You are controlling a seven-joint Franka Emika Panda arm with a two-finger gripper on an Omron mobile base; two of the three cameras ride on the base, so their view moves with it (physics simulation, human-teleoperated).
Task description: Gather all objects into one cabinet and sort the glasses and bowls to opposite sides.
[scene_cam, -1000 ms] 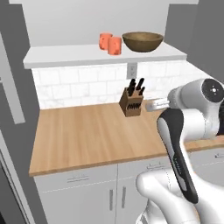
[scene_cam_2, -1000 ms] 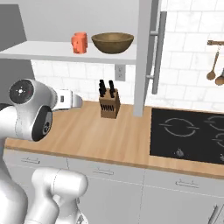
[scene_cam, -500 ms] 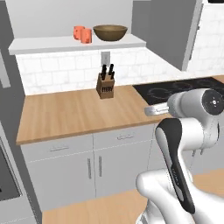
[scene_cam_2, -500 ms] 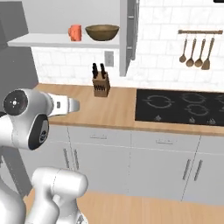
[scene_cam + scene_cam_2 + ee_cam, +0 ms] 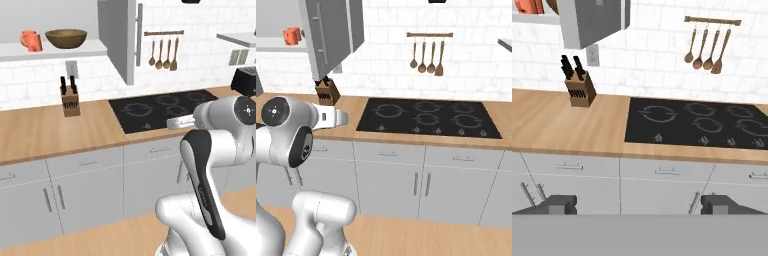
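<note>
Step in hand: the base appears to be travelling along the counter run, probably towards whatever still waits to be gathered; nothing is being handled.
Gripper: jaws spread wide and empty, the two dark tips low in the hand view, pointed at the lower cabinet fronts below the hob.
Shelf: pale, at the far left of the left base view, carrying the wooden bowl and, just to its left, the orange tumblers; whether they touch each other is too small to tell.
Cabinet door: swung open, its bar handle facing the room, between the shelf and the hanging spoons.
Knife block: on the wooden counter below the shelf, well apart from the arm.
Doing it well: keep the arm tucked while driving, stop square to the next item, and mind the open door's edge on any return to the shelf.
Sorting: bowl and tumblers sit close together; they need opposite ends.
</note>
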